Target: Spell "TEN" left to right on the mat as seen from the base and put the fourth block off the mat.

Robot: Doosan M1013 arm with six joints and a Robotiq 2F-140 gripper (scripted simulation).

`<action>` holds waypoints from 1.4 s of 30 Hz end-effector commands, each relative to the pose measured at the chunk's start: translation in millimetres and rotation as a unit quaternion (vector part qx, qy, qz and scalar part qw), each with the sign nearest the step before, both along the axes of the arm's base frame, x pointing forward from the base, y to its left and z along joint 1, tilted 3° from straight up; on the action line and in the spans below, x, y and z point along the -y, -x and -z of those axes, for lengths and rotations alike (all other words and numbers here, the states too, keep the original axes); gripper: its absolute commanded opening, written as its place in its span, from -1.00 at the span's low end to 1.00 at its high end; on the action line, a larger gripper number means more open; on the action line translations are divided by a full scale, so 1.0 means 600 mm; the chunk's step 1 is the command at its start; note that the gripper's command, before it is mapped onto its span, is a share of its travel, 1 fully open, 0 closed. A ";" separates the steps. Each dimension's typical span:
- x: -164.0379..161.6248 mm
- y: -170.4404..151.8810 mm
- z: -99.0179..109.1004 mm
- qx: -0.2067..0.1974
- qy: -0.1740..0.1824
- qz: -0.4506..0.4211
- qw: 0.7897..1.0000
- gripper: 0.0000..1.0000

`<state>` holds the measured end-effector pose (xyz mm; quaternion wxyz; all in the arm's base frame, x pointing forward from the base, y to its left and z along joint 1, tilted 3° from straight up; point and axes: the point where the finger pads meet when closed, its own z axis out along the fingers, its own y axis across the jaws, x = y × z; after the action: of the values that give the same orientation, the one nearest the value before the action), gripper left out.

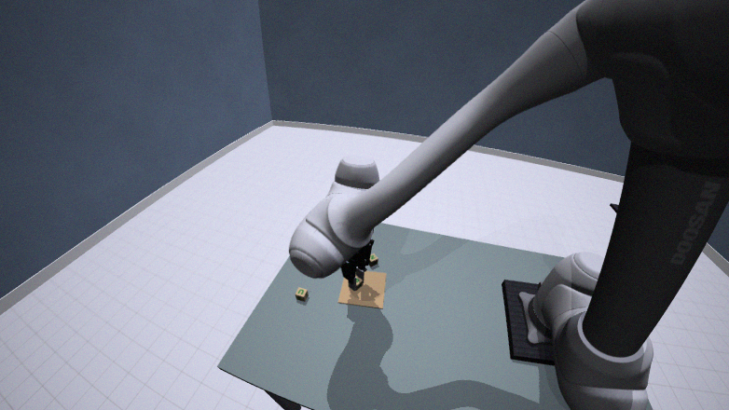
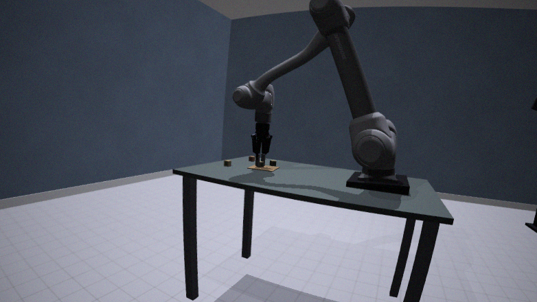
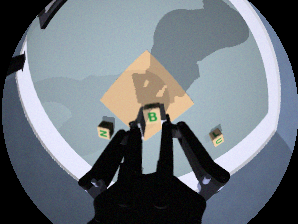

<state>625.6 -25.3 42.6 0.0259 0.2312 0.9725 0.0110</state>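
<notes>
- Closest to the wrist camera, the gripper (image 3: 153, 124) pinches a block (image 3: 153, 116) with a green letter on its top face; the letter is a B.
- That block sits over the near edge of the tan mat (image 3: 148, 90), which lies flat on the table (image 2: 323, 185).
- Just off the mat to either side in the wrist view lie two more blocks, one (image 3: 104, 131) on the left and one (image 3: 216, 136) on the right.
- Further out in the top view, one block (image 1: 301, 293) stands well apart from the mat on the table top.
- On the right, the arm's base plate (image 2: 402, 185) sits at the table's other end.
</notes>
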 end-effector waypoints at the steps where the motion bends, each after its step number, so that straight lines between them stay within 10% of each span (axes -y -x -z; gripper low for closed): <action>1: -0.003 0.004 -0.002 -0.001 0.000 0.001 1.000 -0.68; 19: -0.002 0.012 -0.156 -0.001 0.000 0.001 1.000 -0.68; 32: -0.001 0.013 -0.158 -0.001 0.000 -0.006 1.000 -0.68; 42: -0.001 0.011 -0.133 0.001 0.009 -0.173 0.985 -0.68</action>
<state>618.3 -25.4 128.4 0.0250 0.0999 0.9947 0.0050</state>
